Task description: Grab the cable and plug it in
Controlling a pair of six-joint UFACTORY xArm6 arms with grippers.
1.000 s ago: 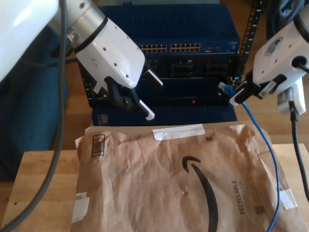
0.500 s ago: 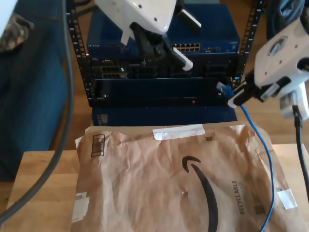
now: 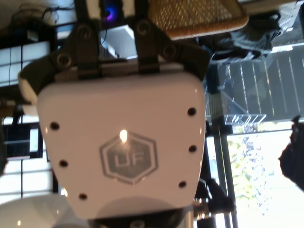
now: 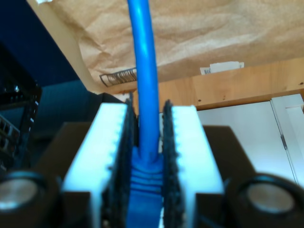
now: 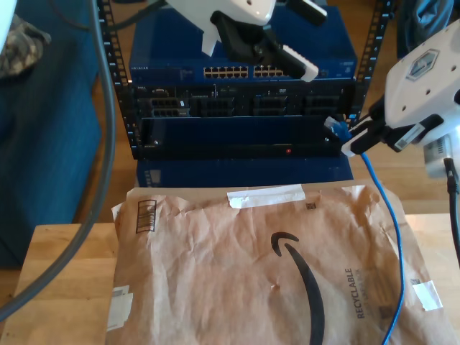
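My second gripper point(image 4: 145, 156) clamps the cable point(image 4: 144, 85) just behind its plug point(image 5: 336, 128), right of the rack point(image 5: 241, 100) front. My first gripper point(image 5: 287, 39), jaws spread, hangs above the rack.

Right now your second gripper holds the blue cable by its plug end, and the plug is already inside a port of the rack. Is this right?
Not quite. My second gripper holds the cable by its plug end, but the exterior view shows the plug in the air before the rack, not in a port.

"RECYCLABLE" printed on brown paper mailer point(image 5: 237, 287); "UF" hexagon logo on white pincer housing point(image 3: 128, 159).
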